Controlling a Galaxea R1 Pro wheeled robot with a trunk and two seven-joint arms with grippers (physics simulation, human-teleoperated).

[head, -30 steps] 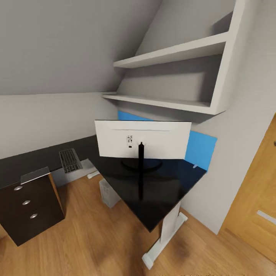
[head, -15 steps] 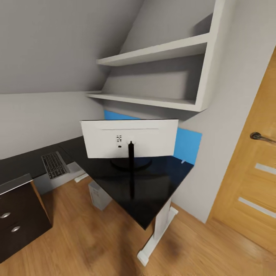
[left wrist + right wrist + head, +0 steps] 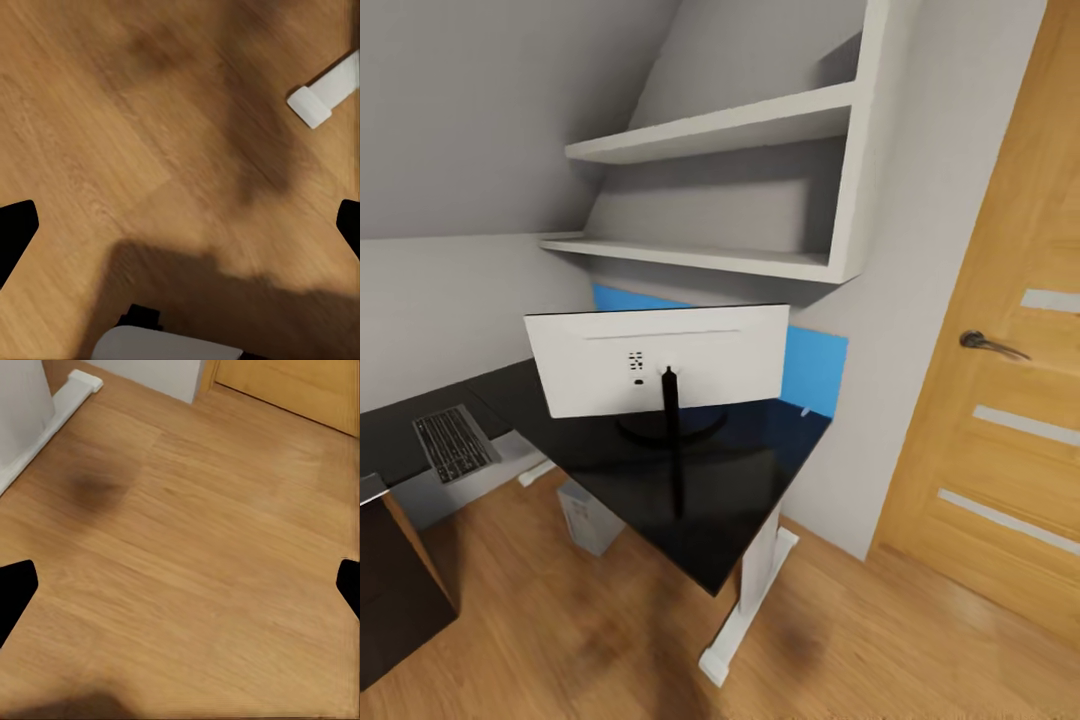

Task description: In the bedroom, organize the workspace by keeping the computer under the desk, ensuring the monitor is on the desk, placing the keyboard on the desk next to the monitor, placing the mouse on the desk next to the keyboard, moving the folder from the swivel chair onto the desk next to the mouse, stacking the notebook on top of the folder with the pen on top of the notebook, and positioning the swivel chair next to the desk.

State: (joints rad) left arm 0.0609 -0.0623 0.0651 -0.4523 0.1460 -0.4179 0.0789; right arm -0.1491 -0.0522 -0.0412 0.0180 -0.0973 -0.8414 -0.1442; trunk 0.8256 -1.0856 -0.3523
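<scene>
The monitor [image 3: 660,360] stands on the glossy black desk [image 3: 745,490] with its white back and slim black stand facing me. On the desk's left wing lies the keyboard [image 3: 455,443]. The silver-grey computer [image 3: 588,515] stands on the floor under the desk. In the left wrist view my left gripper [image 3: 180,232] is open over bare wooden floor, beside the end of the desk's white foot [image 3: 322,94]. My right gripper [image 3: 180,585] is open too, above the floor near the white pedestal leg [image 3: 34,427]. The swivel chair, folder, notebook, pen and mouse are out of view.
A blue back panel [image 3: 815,370] runs behind the desk. White wall shelves [image 3: 740,190] hang above it under the sloped wall. An oak door [image 3: 1000,400] with a handle [image 3: 990,345] stands at the right. The black drawer unit [image 3: 390,590] sits at the lower left. Wooden floor lies in front.
The head camera has turned to the right: desk, monitor and keyboard have slid left in the picture, the drawer unit has nearly left it, and more of the door shows.
</scene>
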